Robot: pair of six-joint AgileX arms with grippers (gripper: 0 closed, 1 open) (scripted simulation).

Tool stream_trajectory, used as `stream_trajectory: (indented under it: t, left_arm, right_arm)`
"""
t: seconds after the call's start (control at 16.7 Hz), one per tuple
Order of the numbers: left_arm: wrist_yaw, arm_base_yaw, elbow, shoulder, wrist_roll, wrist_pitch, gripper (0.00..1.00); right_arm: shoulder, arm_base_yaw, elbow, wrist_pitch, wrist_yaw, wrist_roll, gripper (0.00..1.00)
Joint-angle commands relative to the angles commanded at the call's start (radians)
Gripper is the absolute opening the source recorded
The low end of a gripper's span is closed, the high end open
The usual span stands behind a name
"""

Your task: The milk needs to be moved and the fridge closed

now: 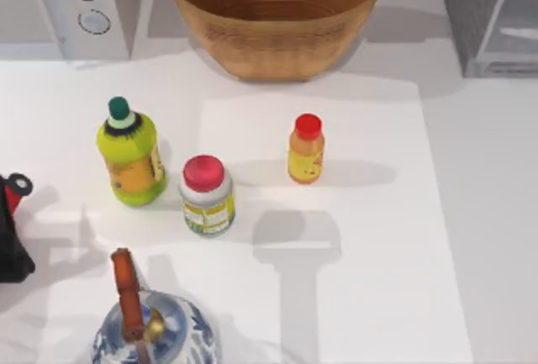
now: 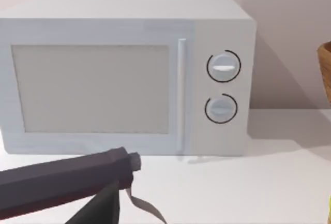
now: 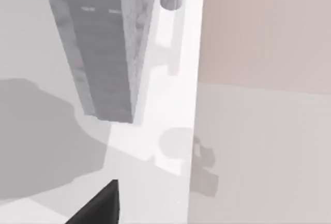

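Fridge (image 1: 492, 19) sits at table's far right corner, speckled wall close in right wrist view — clipping it is the risk. Milk isn't among the bottles, maybe inside already. Left gripper (image 1: 13, 229) idles at left edge; can't tell finger state for either.

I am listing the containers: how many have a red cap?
2. A red-capped jar stands near the table's middle, beside the green-capped bottle. The orange bottle stands to its right, apart. No others in view.

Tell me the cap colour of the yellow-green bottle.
Dark green cap, seen best in the top view.
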Motion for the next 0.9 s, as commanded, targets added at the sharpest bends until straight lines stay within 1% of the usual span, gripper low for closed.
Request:
stream_trajectory:
  t: [0.18,0.42,0.6,0.72,0.9]
  left_arm:
    - [0.000,0.000,0.000,0.000,0.000,0.000,1.00]
    - [0.000,0.000,0.000,0.000,0.000,0.000,1.00]
    - [0.000,0.000,0.000,0.000,0.000,0.000,1.00]
    - [0.000,0.000,0.000,0.000,0.000,0.000,1.00]
    - [0.000,0.000,0.000,0.000,0.000,0.000,1.00]
  right_arm:
    - [0.011,0.179,0.027,0.187,0.011,0.222,1.00]
    - [0.018,0.422,0.034,0.502,0.058,0.631,1.00]
    - [0.014,0.571,0.010,0.730,0.111,0.919,1.00]
    - [0.009,0.641,-0.014,0.858,0.146,1.062,1.00]
    - [0.002,0.701,-0.050,0.989,0.185,1.198,1.00]
